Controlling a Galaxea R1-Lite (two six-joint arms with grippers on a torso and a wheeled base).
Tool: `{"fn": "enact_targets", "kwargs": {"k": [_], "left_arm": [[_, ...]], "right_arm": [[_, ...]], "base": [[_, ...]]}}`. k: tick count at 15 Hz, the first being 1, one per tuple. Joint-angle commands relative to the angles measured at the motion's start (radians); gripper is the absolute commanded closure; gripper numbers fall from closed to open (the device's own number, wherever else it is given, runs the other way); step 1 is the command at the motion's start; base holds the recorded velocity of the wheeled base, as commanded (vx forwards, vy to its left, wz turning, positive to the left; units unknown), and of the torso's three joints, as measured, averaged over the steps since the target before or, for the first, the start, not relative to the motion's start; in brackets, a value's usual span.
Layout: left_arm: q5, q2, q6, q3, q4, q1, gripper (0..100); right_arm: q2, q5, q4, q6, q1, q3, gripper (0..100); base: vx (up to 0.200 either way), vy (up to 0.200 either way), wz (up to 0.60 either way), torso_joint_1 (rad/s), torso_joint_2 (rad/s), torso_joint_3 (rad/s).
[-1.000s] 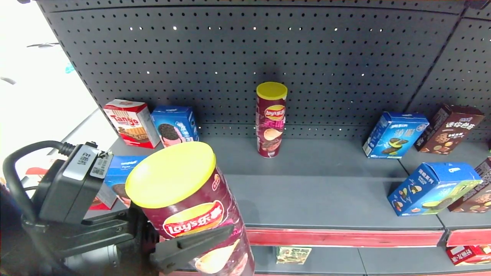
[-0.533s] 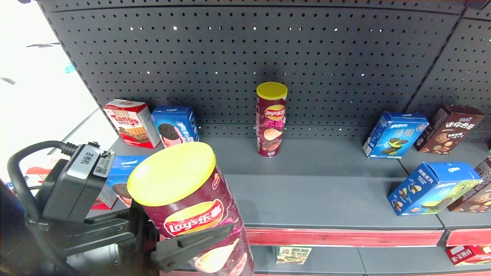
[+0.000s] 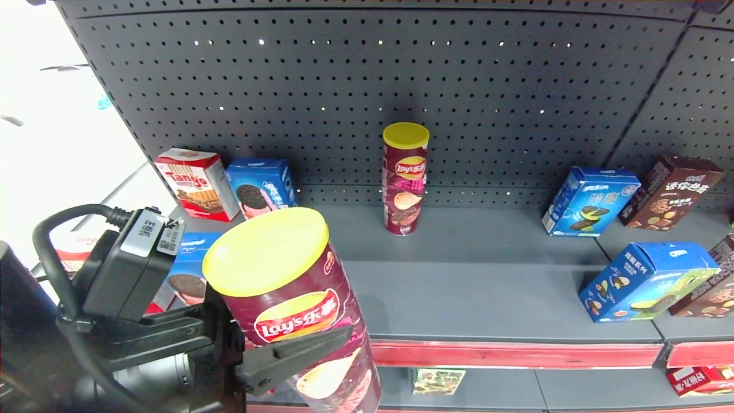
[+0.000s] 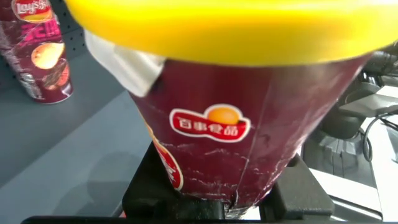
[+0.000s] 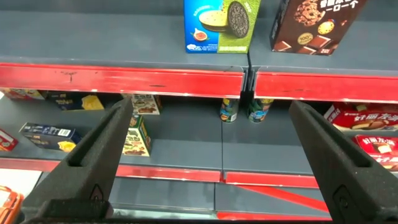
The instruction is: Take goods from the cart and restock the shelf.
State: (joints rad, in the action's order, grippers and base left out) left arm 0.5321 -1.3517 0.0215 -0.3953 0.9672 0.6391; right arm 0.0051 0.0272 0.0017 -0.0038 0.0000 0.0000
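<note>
Carrying: left gripper [image 3: 301, 344] clamps the chip canister [image 3: 287, 298] near the shelf [image 3: 487, 287] front edge; right gripper [image 5: 211, 111] gapes empty; next, it likely needs standing upright

before me, a dark perforated back panel [image 3: 516, 86] spans the upper frame; bright white glare [image 3: 51, 149] washes out the left edge.

The black left hand [image 3: 298, 330] has flat wedge fingers [image 3: 292, 358], a white-labelled box [image 3: 123, 275] and a looped cable [image 3: 86, 209].
</note>
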Motion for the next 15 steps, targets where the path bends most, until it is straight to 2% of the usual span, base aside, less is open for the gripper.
{"fn": "enact_targets", "kwargs": {"k": [1, 4, 5, 7, 9, 11, 12, 13, 14, 15], "left_arm": [[0.000, -0.010, 0.002, -0.005, 0.001, 0.001, 100], [0.014, -0.032, 0.003, -0.053, 0.002, 0.002, 100], [0.062, -0.029, 0.006, -0.065, 0.001, -0.003, 100], [0.085, -0.035, 0.006, -0.069, -0.001, -0.030, 100], [0.086, -0.053, 0.008, -0.082, -0.002, -0.036, 100], [0.083, -0.055, -0.002, -0.083, -0.055, -0.039, 100], [0.083, -0.055, -0.005, -0.083, -0.064, -0.062, 100], [0.083, -0.056, -0.011, -0.089, -0.065, -0.078, 100], [0.085, -0.055, -0.014, -0.132, -0.105, -0.084, 100], [0.081, -0.053, -0.017, -0.157, -0.156, -0.087, 100]], "right_arm": [[0.001, 0.000, 0.000, -0.001, 0.000, 0.000, 0], [0.001, 0.000, 0.001, -0.001, 0.000, 0.000, 0], [0.001, 0.000, 0.001, -0.002, 0.000, 0.000, 0], [0.001, 0.000, 0.001, -0.002, 0.000, 0.000, 0], [0.001, 0.000, 0.000, -0.002, 0.000, 0.000, 0], [0.021, 0.000, 0.001, 0.005, 0.011, 0.000, 0], [0.041, 0.002, -0.002, 0.008, 0.012, -0.009, 0], [0.062, 0.007, 0.012, 0.011, 0.015, -0.092, 0], [0.368, 0.034, 0.069, 0.082, 0.048, -0.341, 0], [0.400, 0.048, 0.064, 0.082, 0.072, -0.348, 0]], "base": [[0.000, 0.000, 0.00, 0.000, 0.00, 0.000], [0.000, 0.000, 0.00, 0.000, 0.00, 0.000], [0.000, 0.000, 0.00, 0.000, 0.00, 0.000], [0.000, 0.000, 0.00, 0.000, 0.00, 0.000], [0.000, 0.000, 0.00, 0.000, 0.00, 0.000], [0.000, 0.000, 0.00, 0.000, 0.00, 0.000], [0.000, 0.000, 0.00, 0.000, 0.00, 0.000], [0.000, 0.000, 0.00, 0.000, 0.00, 0.000], [0.000, 0.000, 0.00, 0.000, 0.00, 0.000], [0.000, 0.000, 0.00, 0.000, 0.00, 0.000]]}}
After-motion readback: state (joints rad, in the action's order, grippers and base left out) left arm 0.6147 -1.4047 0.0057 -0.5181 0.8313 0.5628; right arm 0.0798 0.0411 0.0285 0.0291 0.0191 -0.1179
